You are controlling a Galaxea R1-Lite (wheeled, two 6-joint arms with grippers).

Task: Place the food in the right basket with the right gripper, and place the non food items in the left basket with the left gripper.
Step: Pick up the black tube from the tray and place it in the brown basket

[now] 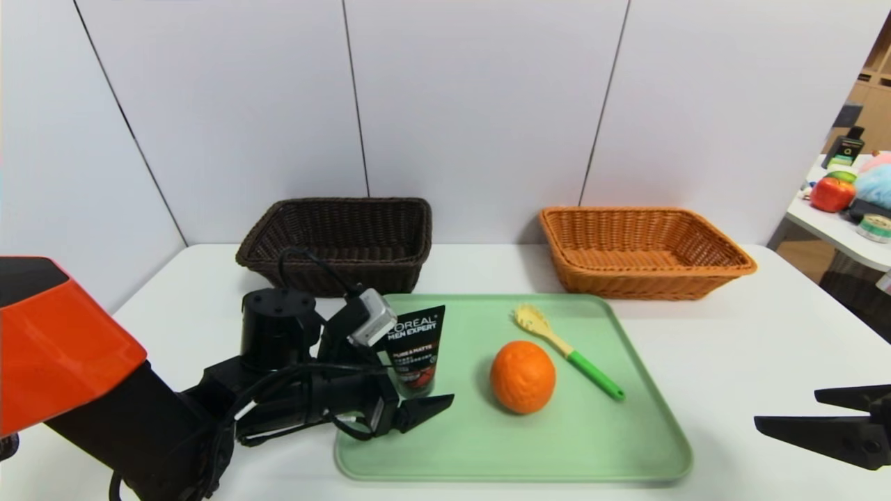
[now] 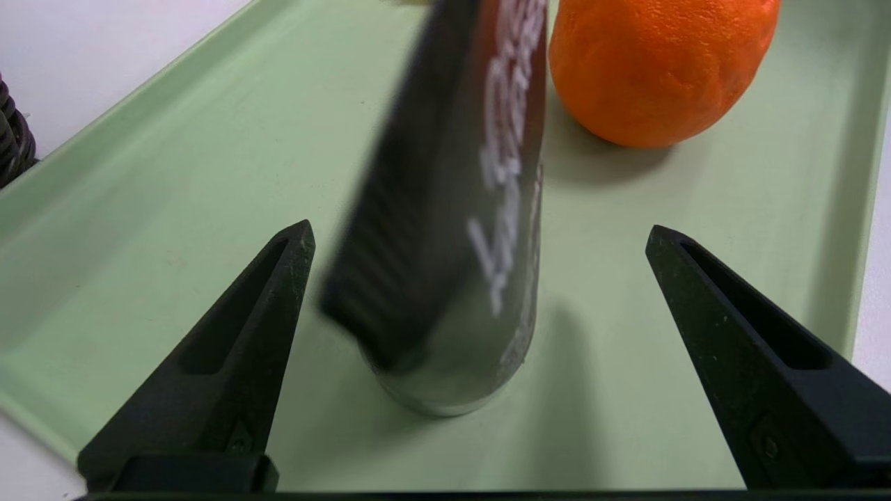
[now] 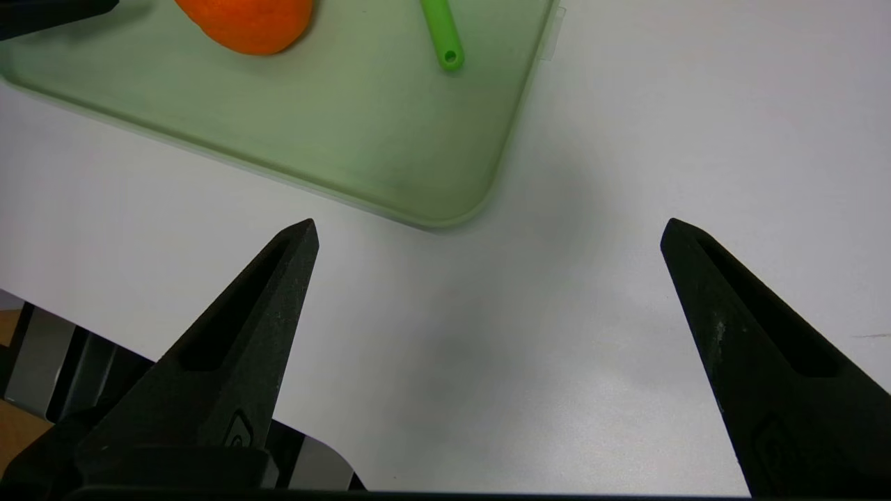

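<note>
The black L'OREAL tube (image 1: 415, 348) stands upright on its cap at the left of a green tray (image 1: 557, 445). My left gripper (image 1: 426, 396) is open around its base; in the left wrist view the tube (image 2: 452, 209) sits between the spread fingertips of the left gripper (image 2: 480, 233), apart from both. The orange (image 1: 523, 376) lies mid-tray, with the yellow-headed, green-handled utensil (image 1: 567, 351) just beyond it. The dark brown left basket (image 1: 348, 203) and the orange-tan right basket (image 1: 647, 211) stand behind the tray. My right gripper (image 1: 786, 408) hovers open over bare table, right of the tray.
A white table (image 1: 766, 327) carries everything, and grey wall panels close it off behind the baskets. A side table (image 1: 835, 226) at far right holds a red apple (image 1: 832, 193) and other items. The right wrist view shows the tray corner (image 3: 445, 209) and the table's front edge (image 3: 104, 334).
</note>
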